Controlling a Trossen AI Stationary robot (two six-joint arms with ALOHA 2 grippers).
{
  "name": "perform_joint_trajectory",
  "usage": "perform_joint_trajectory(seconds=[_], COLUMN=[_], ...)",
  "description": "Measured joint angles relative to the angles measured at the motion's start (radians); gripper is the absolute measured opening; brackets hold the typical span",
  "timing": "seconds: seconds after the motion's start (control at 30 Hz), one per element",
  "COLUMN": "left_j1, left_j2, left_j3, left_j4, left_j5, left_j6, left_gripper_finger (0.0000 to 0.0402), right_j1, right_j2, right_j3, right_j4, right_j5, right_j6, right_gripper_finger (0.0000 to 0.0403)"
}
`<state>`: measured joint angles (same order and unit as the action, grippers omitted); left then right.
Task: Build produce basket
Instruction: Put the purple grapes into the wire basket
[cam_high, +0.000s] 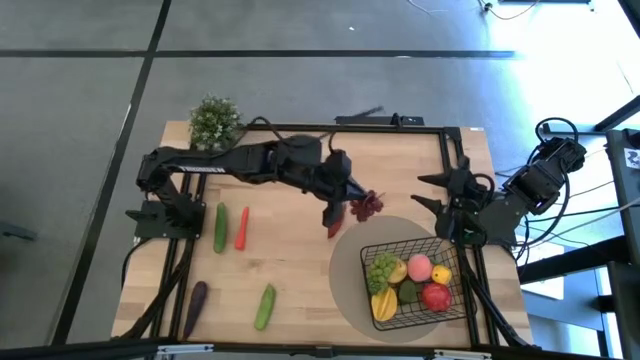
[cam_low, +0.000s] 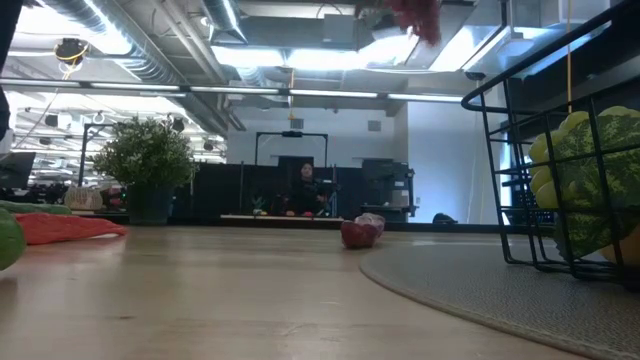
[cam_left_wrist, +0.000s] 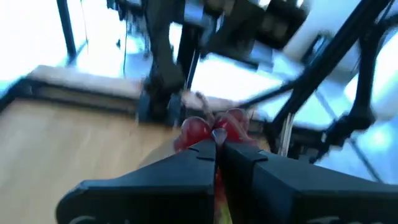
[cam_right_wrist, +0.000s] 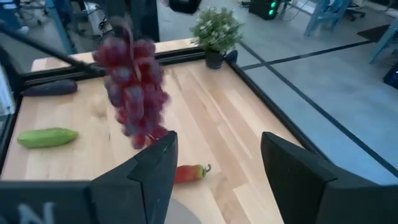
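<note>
Two arms are up, and both are working, but I'm watching the left gripper (cam_high: 348, 203): its fingers are pinched fully together on the stem end of the dark red grapes (cam_high: 367, 205), which dangle free above the table, well clear of the wood. From the right wrist view the bunch (cam_right_wrist: 132, 90) hangs loose and long, so I judge a stem grip was the sensible choice; squeezing the cluster itself would likely let it squirm out. The basket (cam_high: 414, 278) sits on a round grey mat (cam_high: 350, 290) toward the right side of the table, already holding green grapes (cam_high: 382, 268), a peach (cam_high: 419, 266), a red apple (cam_high: 435, 296) and some yellow pieces, and the carried bunch is near its far-left corner but not yet over the rim. My read is that I'm mid-transfer, with the grapes held up for the right gripper to take. The right gripper (cam_high: 437, 191) moves beside the basket's far edge, fingers part open and empty, presumably coming to take the grapes. Left on the table are two cucumbers (cam_high: 220, 227), a chili (cam_high: 241, 227) between plant and mat, and an eggplant (cam_high: 196, 297) near the front edge. The potted plant (cam_high: 214, 121) at the far corner stays out of it. A small reddish piece (cam_low: 360, 232) lies on the wood in the low view; I cannot tell what it is.
</note>
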<state>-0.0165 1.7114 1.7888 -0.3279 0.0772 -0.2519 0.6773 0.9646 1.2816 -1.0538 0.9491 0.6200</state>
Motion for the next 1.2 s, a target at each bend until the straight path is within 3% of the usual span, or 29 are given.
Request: perform_joint_trajectory(seconds=[0.4, 0.93, 1.2], left_j1=[-0.011, 0.016, 0.030], left_j2=[0.065, 0.064, 0.064], left_j3=[-0.003, -0.003, -0.003], left_j4=[0.122, 0.148, 0.151], left_j5=[-0.008, -0.017, -0.018], left_j6=[0.019, 0.027, 0.046], left_gripper_finger=[0.0000, 0.0000, 0.0000], right_j1=[0.000, -0.002, -0.082], right_j2=[0.000, 0.044, 0.097], right_j3=[0.000, -0.011, -0.011], right_j4=[-0.007, 0.065, 0.121], right_j5=[-0.244, -0.117, -0.076], right_j6=[-0.032, -0.105, -0.131], right_gripper_finger=[0.0223, 0.0223, 0.0222])
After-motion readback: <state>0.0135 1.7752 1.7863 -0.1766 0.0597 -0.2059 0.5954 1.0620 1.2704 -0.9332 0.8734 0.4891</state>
